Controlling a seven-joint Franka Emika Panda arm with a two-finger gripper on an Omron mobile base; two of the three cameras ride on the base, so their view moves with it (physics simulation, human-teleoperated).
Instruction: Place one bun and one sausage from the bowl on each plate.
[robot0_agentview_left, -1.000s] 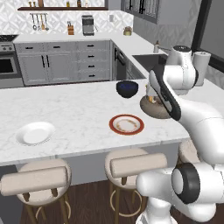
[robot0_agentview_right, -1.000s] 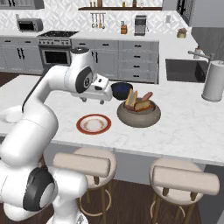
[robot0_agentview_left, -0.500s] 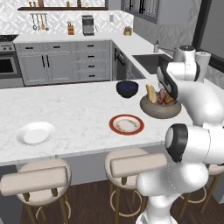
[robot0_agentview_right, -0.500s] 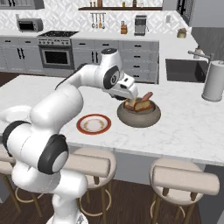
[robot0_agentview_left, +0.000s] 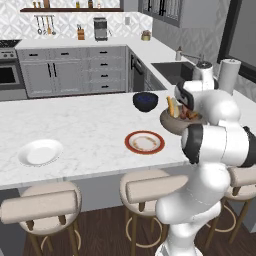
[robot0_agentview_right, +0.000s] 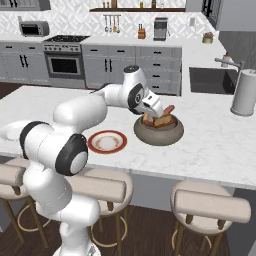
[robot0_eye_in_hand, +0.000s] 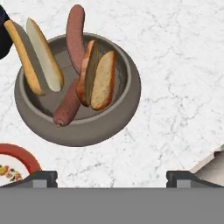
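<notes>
The grey bowl (robot0_eye_in_hand: 78, 127) is open at the top, but it is crowded: two buns (robot0_eye_in_hand: 97, 78) and two sausages (robot0_eye_in_hand: 75, 33) lean against each other and stick out over the rim, so little free room is between them. In the hand view the counter (robot0_eye_in_hand: 175, 65) beside the bowl, on the side away from the red-rimmed plate (robot0_agentview_left: 144, 142), is bare marble. A dark blue bowl (robot0_agentview_left: 145, 100) stands just beside the grey bowl, behind it. The red-rimmed plate lies near the grey bowl, flat and low. Between this plate and the white plate (robot0_agentview_left: 40, 152) the counter is wide and open. The paper towel roll (robot0_agentview_right: 244, 92) stands upright, well apart.
</notes>
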